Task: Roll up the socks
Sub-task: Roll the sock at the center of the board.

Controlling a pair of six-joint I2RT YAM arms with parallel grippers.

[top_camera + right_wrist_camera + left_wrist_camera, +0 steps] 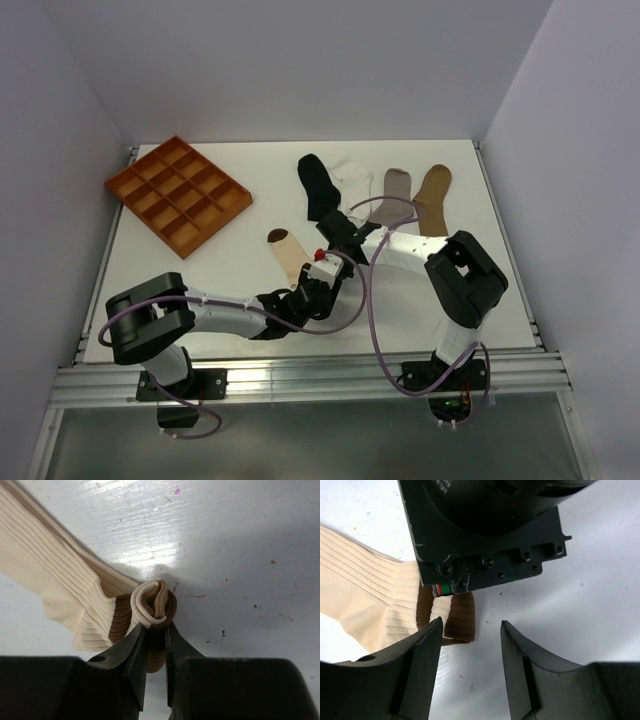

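Overhead, left wrist and right wrist views of one moment, read from left to right.

**Far left.** An orange tray [178, 193] of square compartments lies at an angle on the white counter [240, 265], well apart from the socks.

**Centre.** The cream sock [288, 255] lies flat on the counter with its brown toe pointing away from the arms. The end nearer the arms, which bears the brown bands, is wound into a small tight roll. The left pincer [310, 292] reaches in from the left at this end. In the left wrist view the left pincer [471, 630] is spread, with nothing between its fingers. The banded part of the cream sock [365, 595] is rolled up just beyond the left fingertip. The dark body of the other arm's wrist fills the upper part of that view.

The right pincer [322, 268] comes in from the right, meeting the left one over the sock's end. In the right wrist view the right pincer [156, 630] is pressed together on the roll, pinching its lower edge. The ribbed leg of the cream sock [55, 580] trails off to the upper left, flat on the counter.

**Right of centre.** Four socks lie in a row near the counter's far edge: a black sock [320, 185], a white sock [352, 182], a grey sock [395, 190] and a tan sock [433, 198]. All four are flat and unrolled. The black and white socks touch or overlap. The right arm's links cross in front of the near ends of the row.
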